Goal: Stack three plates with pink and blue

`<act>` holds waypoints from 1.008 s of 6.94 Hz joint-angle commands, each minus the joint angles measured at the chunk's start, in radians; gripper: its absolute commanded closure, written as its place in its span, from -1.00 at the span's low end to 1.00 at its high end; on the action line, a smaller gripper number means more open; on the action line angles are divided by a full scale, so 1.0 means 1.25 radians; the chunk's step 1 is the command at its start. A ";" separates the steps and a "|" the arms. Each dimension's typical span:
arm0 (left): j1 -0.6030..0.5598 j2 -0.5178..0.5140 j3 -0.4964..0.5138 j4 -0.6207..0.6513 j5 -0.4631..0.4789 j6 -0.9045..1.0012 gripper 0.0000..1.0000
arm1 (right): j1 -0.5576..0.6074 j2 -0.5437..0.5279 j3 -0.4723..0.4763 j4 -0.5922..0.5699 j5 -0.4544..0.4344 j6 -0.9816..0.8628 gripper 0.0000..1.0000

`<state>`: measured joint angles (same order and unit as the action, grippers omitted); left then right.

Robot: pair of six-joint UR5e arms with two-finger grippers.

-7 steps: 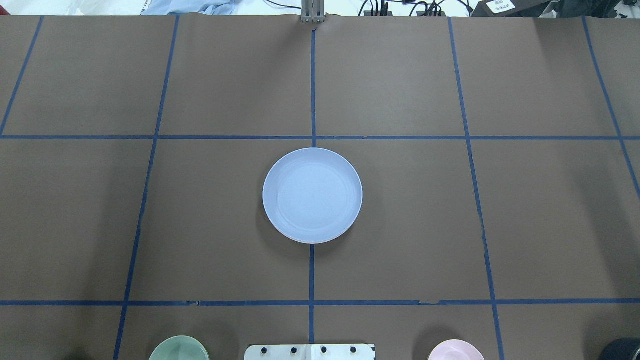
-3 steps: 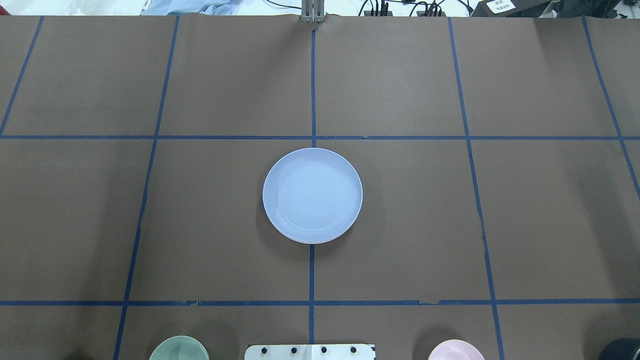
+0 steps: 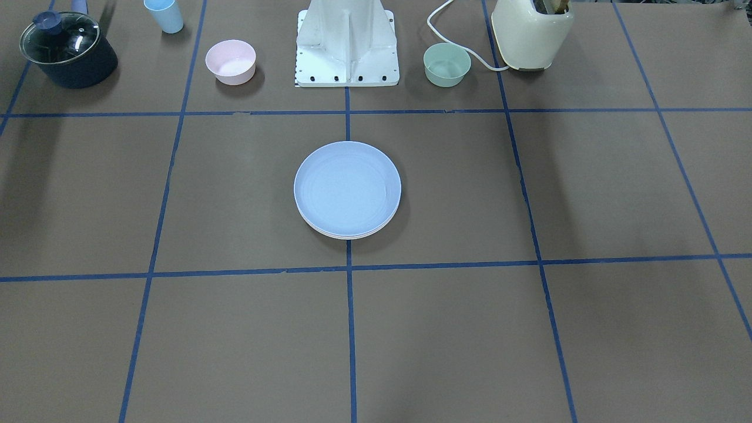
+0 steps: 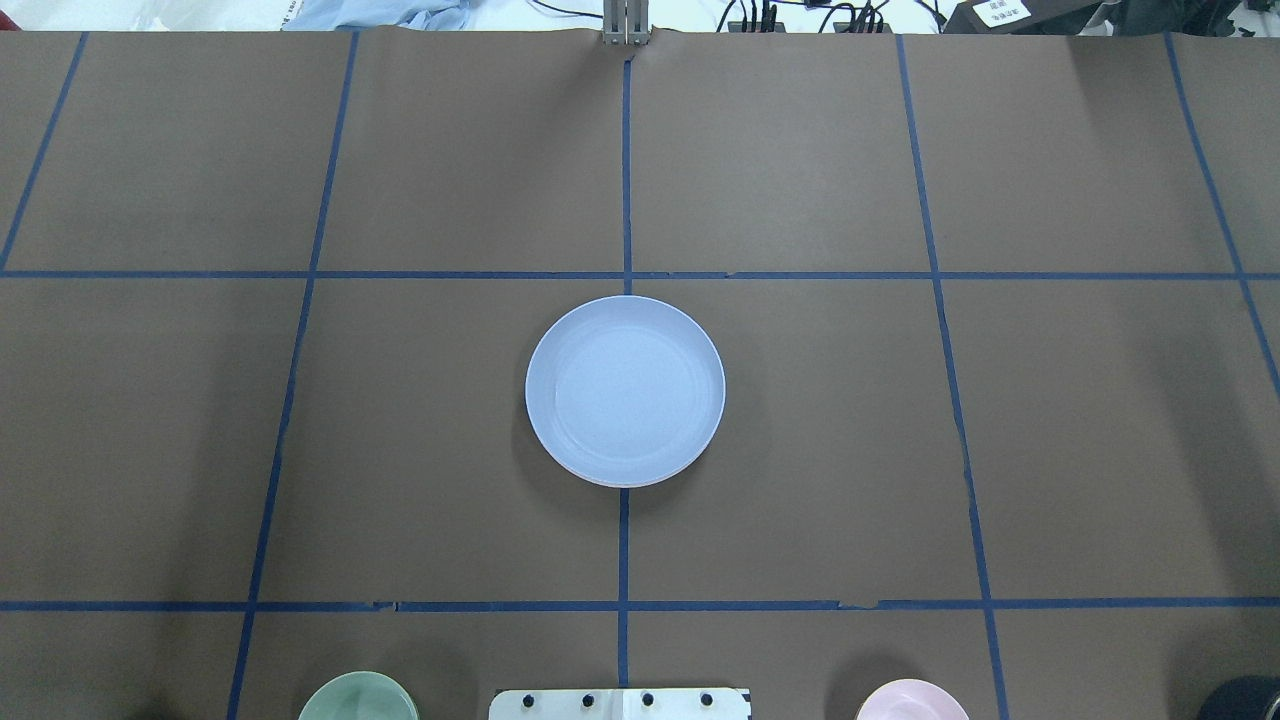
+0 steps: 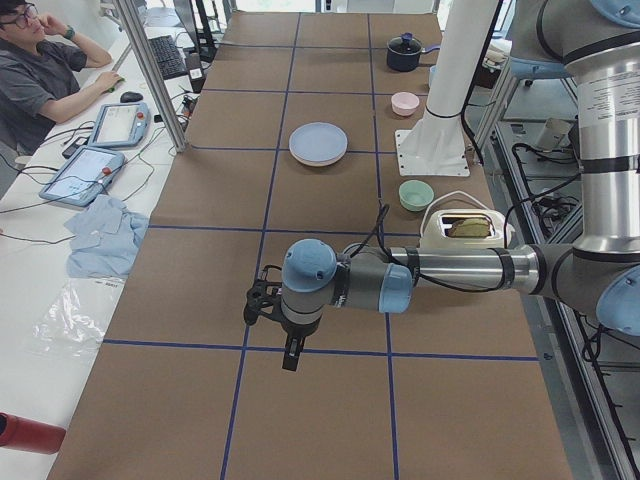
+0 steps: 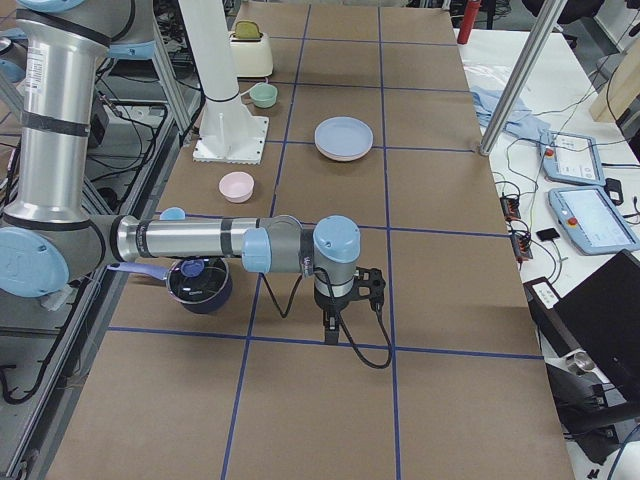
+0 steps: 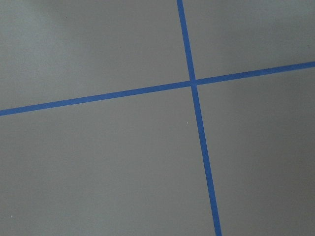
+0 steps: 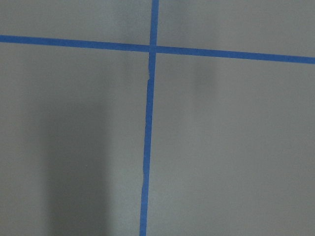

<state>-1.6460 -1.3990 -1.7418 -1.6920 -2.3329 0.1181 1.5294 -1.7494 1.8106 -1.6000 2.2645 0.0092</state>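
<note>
The light blue plate [image 4: 625, 390] lies on top of a stack at the table's middle, also seen in the front view [image 3: 346, 188]. A pale rim of a plate below it [image 3: 346, 236] shows at its near edge; a pinkish rim [image 6: 345, 157] shows in the right side view. I cannot make out the lower plates separately. My left gripper [image 5: 290, 355] hangs over the table far to the robot's left of the stack. My right gripper [image 6: 331, 330] hangs far to the right of it. Both show only in side views, and both are open.
By the robot's base [image 3: 348, 47] stand a small pink bowl [image 3: 230, 60], a green bowl [image 3: 447, 63], a light blue cup [image 3: 164, 14], a lidded dark pot [image 3: 67, 50] and a cream toaster [image 3: 531, 32]. An operator [image 5: 40, 70] sits across the table.
</note>
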 commanded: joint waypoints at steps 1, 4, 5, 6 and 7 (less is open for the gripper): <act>-0.001 0.001 0.009 0.001 0.001 0.000 -1.00 | 0.000 0.001 0.002 0.000 0.005 0.000 -1.00; -0.001 0.001 0.009 0.001 0.001 0.000 -1.00 | 0.000 0.001 -0.003 0.000 0.006 0.001 -1.00; -0.001 0.002 0.009 0.002 0.002 0.000 -1.00 | 0.000 0.001 -0.003 0.000 0.006 0.002 -1.00; -0.001 0.011 0.008 0.001 0.002 0.001 -1.00 | -0.001 0.001 -0.003 0.000 0.007 0.002 -1.00; -0.001 0.012 0.008 0.001 0.002 0.001 -1.00 | -0.001 0.001 -0.003 0.000 0.023 0.002 -1.00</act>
<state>-1.6474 -1.3881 -1.7313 -1.6901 -2.3303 0.1192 1.5284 -1.7487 1.8071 -1.6000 2.2777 0.0121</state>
